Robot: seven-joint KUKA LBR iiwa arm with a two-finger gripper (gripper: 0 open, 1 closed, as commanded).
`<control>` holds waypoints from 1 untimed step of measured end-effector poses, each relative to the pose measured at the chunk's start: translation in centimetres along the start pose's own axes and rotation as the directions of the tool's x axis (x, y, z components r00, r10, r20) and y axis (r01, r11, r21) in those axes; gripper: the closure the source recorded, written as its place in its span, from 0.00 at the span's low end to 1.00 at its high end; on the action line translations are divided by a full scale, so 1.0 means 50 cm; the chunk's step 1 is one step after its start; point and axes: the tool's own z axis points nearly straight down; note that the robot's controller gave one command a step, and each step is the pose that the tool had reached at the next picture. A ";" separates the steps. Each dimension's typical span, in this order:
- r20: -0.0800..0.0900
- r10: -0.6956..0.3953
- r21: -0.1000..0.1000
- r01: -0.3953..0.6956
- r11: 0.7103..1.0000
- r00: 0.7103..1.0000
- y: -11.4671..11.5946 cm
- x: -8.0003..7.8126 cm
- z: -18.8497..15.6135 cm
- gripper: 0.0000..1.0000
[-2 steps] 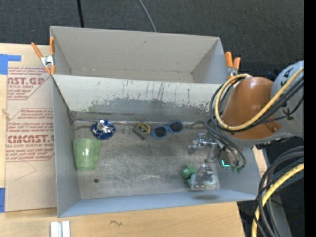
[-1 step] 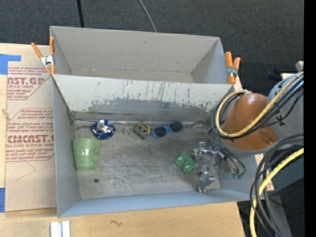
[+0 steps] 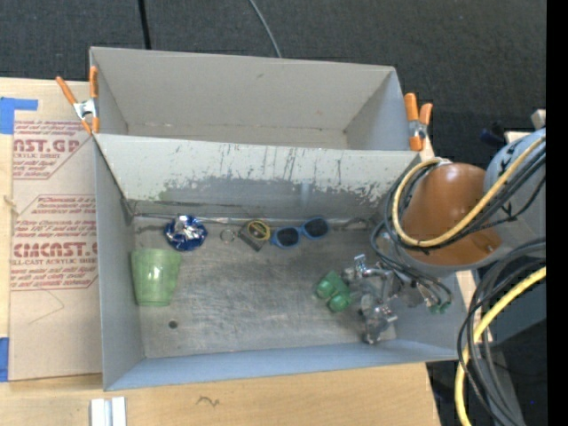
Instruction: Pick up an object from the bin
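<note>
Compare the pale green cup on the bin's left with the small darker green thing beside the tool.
The cup is much larger than the small green piece. The cup is pale and looks translucent; the piece is a deeper, solid green. The cup lies at the far left, away from the tool; the piece lies just beside it. Both are green and rest on the bin floor.

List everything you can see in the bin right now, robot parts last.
Cup: 1, translucent green, left of floor.
Crumpled thing: 1, blue and white, back wall, left.
Round thing: 1, yellow and black, back wall, middle.
Linked discs: 1 pair, blue, back wall, right of middle.
Knobbly piece: 1, green, right front, beside gripper.
Bin: 1, grey metal.
Arm: 1, orange cover, yellow cables, from right.
Gripper: 1, metal, jaws open, holding nothing.
</note>
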 end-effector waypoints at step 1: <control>-0.006 0.000 -0.001 0.000 1.000 1.000 -0.001 0.002 -0.002 1.00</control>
